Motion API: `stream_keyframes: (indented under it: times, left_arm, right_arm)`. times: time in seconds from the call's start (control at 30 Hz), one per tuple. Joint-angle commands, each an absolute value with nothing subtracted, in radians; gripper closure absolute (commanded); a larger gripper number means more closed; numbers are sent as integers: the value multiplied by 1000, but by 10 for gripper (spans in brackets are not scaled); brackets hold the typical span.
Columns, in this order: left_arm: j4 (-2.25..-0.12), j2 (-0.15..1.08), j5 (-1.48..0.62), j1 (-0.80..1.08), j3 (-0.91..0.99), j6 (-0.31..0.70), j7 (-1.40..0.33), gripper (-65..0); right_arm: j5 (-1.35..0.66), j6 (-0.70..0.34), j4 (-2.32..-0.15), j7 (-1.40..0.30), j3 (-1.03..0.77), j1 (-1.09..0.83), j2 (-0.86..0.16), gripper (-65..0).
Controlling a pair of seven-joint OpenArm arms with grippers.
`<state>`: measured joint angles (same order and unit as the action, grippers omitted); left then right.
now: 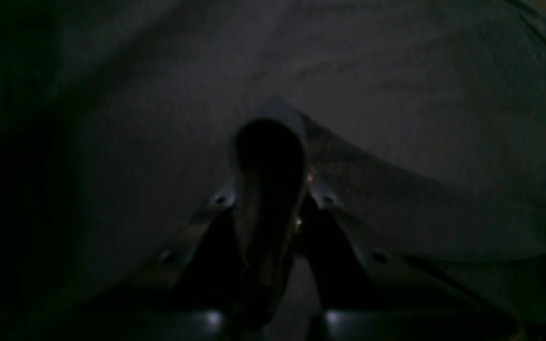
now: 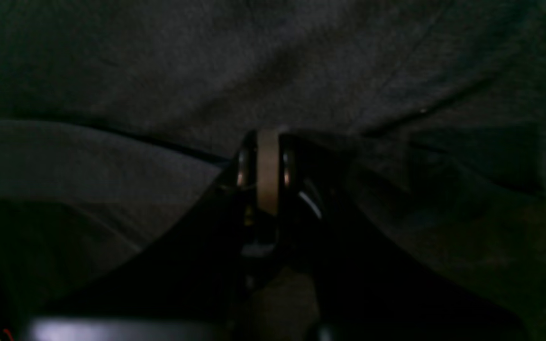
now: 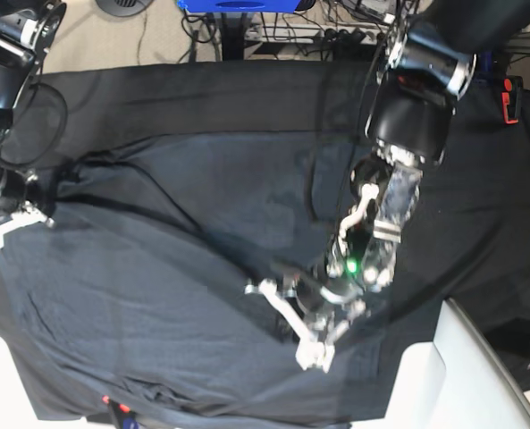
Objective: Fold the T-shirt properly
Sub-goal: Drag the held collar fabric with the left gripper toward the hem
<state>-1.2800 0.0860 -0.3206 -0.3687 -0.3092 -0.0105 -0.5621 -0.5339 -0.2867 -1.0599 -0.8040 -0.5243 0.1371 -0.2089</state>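
Base view shows the T-shirt (image 3: pixel 184 259) spread mostly flat, folding barely begun: the left gripper (image 3: pixel 287 313) pinches cloth ahead of its closed jaws, the right gripper (image 3: pixel 19 214) clamps the edge beneath it.

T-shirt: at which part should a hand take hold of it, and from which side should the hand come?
Probably at its outer edge, coming in low from outside the border. The T-shirt lies spread nearly flat on the black cloth, so its middle offers little to pinch, while an edge gives a thin lip.
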Motion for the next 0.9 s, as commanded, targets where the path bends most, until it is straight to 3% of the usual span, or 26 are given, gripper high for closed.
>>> stream_keyframes:
  times: [0.0,0.37,0.87]
  left_arm:
    - [-1297,82,-317,-409,-306,-7,-535,0]
    - [-1204,65,-317,-472,-308,-7,-530,0]
    - [-1038,64,-315,-522,-309,-7,-372,0]
  right_arm:
    - [-547,-292,-1075,-788,-527,154,-223,-3]
    - [-547,-291,-1075,-788,-529,154,-223,-3]
    - [-549,-291,-1075,-788,-522,157,-222,-9]
